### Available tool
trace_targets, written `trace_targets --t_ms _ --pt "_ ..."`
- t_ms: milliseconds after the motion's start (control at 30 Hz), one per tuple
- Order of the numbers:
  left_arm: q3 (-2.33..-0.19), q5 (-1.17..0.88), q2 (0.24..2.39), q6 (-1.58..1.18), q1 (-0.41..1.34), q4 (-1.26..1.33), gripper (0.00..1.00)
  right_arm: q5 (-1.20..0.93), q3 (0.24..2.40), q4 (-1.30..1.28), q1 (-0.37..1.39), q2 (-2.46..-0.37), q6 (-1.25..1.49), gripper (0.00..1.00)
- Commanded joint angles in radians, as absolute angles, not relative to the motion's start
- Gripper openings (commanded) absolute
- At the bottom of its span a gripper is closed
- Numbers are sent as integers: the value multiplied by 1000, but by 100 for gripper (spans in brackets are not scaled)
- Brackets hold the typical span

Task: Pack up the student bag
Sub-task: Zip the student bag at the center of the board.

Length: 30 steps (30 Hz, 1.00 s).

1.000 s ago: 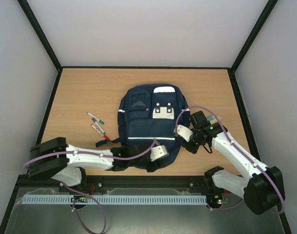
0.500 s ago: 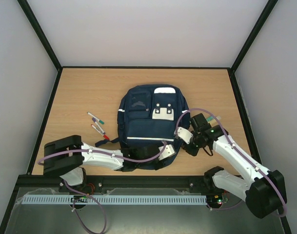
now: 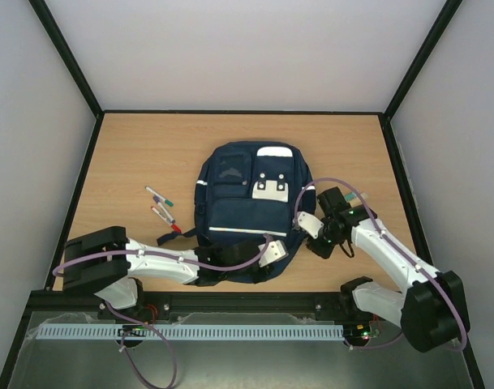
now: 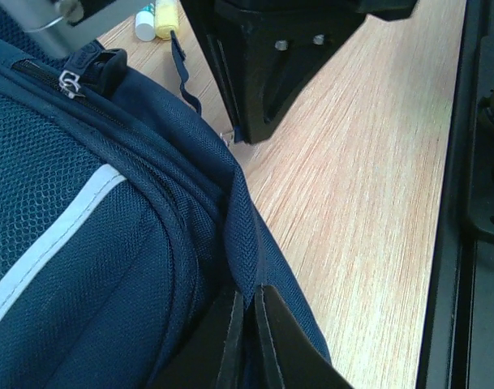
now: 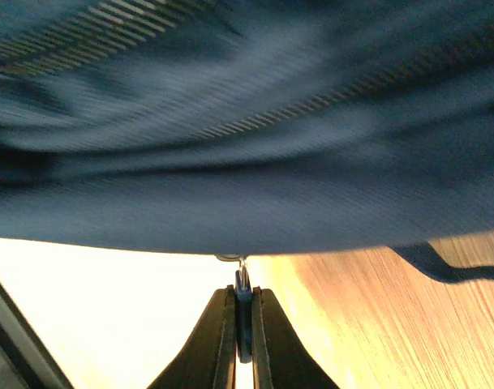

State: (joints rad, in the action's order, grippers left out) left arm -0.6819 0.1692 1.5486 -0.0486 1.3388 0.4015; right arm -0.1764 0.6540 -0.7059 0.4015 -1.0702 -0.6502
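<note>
Two grips on the bag (image 3: pixel 245 203), lying mid-tabletop (image 3: pixel 141 146): left claw (image 4: pixel 247 301) nips a seam fold at its near edge, right claw (image 5: pixel 242 293) pinches the zip pull (image 5: pixel 243 328). Best play: left anchors, right draws steadily along the track.

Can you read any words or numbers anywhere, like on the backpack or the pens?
No text can be read in any view.
On the student bag, the pale patches show no words or logo that can be read.
On the pens, any print is too small to read.
</note>
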Motion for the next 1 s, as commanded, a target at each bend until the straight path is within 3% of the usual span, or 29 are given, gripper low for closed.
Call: trace_targets --t_ms 0,433,833,967 --pt "-632 145 1493 -73 1351 404 3 -174 671 -704 301 -1138 -696 1" --pt "-620 122 1508 -84 1381 428 2 -161 815 -537 251 -1379 -586 1" --pt "-610 118 1522 -101 1396 447 2 -58 819 -422 233 -1455 -514 1" --pt "-623 138 1524 -106 1396 430 11 -127 817 -461 233 -1422 -513 15"
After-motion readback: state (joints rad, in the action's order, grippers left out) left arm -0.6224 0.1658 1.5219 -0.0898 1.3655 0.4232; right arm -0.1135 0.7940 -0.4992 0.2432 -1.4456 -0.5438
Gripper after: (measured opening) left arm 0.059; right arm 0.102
